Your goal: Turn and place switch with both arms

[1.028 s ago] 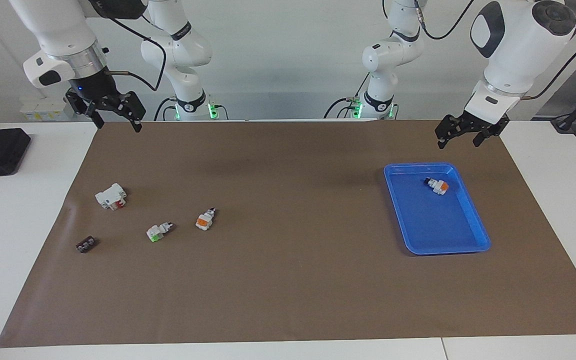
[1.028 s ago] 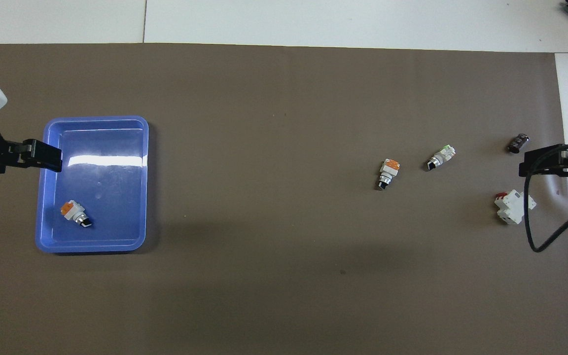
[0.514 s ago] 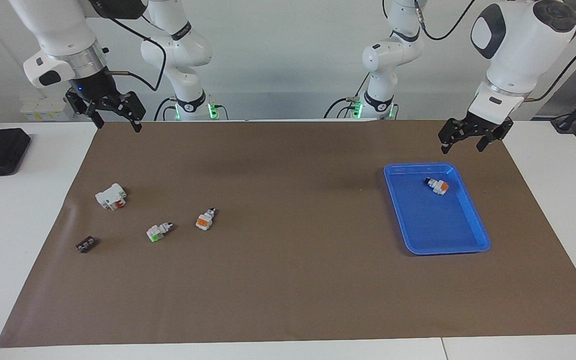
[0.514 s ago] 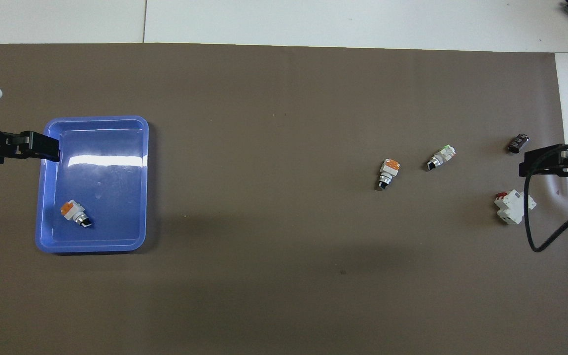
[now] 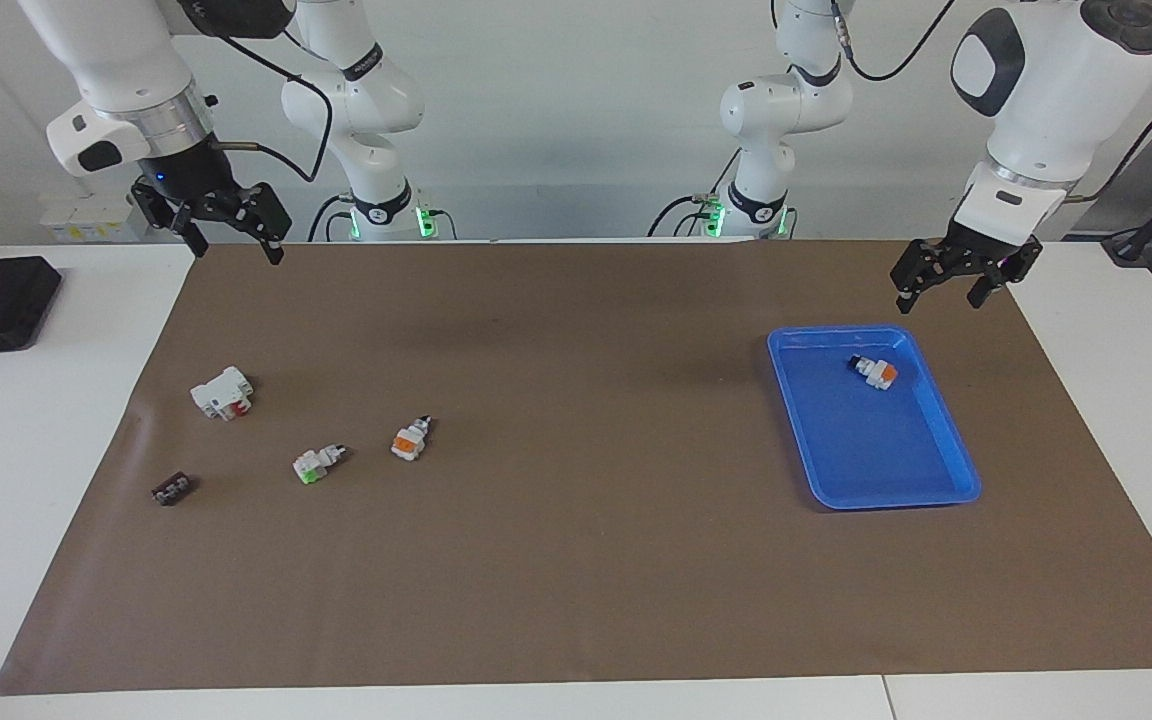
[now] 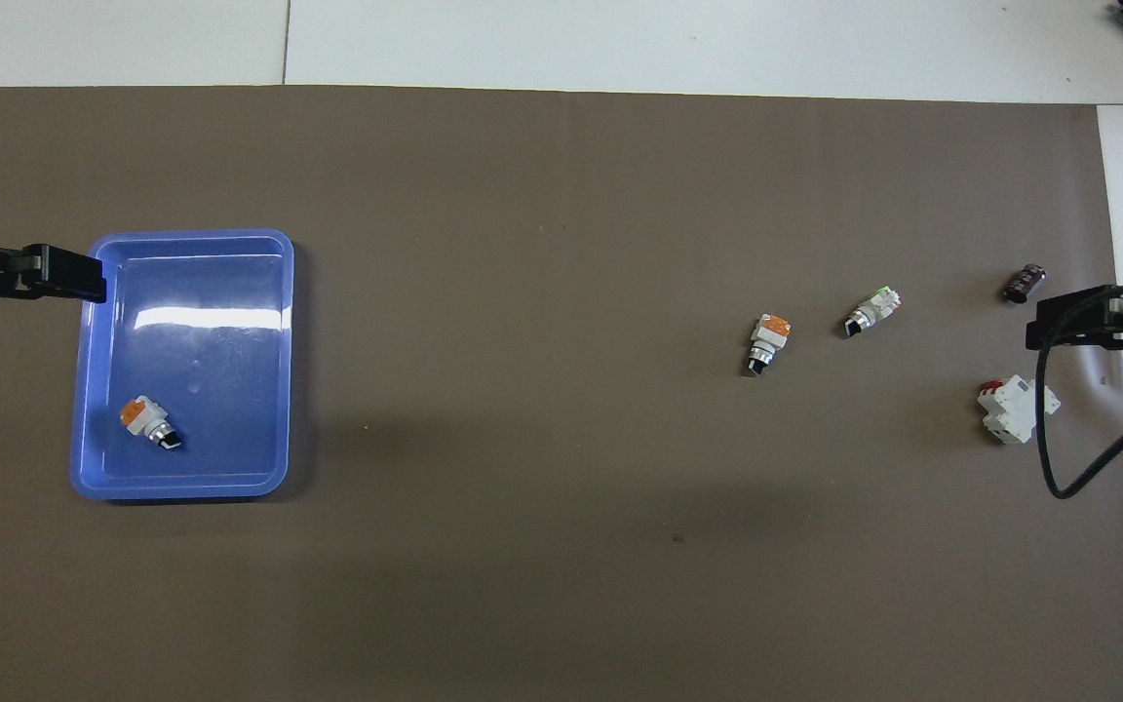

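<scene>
**Left gripper shifted; three switches at rest**

Moved: the left gripper [image 5: 942, 297] has drifted toward the left arm's end of the table, now up over the brown mat [image 5: 576, 580] beside the blue tray [image 5: 946, 425], fingers spread, empty. Right gripper [image 5: 239, 247]: unmoved, raised over the mat's edge, fingers apart, empty; that arm waits. Orange switch in tray [image 5: 876, 371]. On the mat: orange switch [image 5: 409, 439], green switch [image 5: 317, 463] beside it, white block [image 5: 222, 392], dark cylinder [image 5: 172, 489].

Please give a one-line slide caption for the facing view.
Both open grippers, left and right, hang raised; one switch lies in the blue tray.
</scene>
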Controlling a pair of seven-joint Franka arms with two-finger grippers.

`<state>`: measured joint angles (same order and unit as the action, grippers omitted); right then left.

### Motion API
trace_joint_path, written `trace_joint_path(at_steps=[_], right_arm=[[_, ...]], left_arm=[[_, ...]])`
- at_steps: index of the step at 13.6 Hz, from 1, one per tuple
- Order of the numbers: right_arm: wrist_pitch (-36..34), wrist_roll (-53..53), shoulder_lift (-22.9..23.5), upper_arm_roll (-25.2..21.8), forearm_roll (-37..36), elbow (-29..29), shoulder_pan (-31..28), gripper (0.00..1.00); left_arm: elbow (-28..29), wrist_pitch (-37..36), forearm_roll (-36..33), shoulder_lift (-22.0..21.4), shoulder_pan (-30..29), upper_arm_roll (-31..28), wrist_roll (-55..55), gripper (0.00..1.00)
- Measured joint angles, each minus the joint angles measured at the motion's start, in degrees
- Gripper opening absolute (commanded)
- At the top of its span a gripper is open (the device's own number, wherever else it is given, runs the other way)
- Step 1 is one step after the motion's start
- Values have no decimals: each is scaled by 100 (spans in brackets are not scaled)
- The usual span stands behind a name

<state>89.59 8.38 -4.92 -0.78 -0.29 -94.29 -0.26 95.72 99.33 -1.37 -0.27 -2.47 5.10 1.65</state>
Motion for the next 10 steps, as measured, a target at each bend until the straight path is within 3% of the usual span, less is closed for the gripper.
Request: trace_joint_path(at_steps=[2, 10], right_arm=[[0, 0, 0, 0, 0, 0, 0, 100], [0, 0, 0, 0, 0, 0, 0, 100]], left_arm=[[0, 3, 0, -1, 292, -263, 0, 100], [4, -7, 0, -5, 307, -347, 0, 100]])
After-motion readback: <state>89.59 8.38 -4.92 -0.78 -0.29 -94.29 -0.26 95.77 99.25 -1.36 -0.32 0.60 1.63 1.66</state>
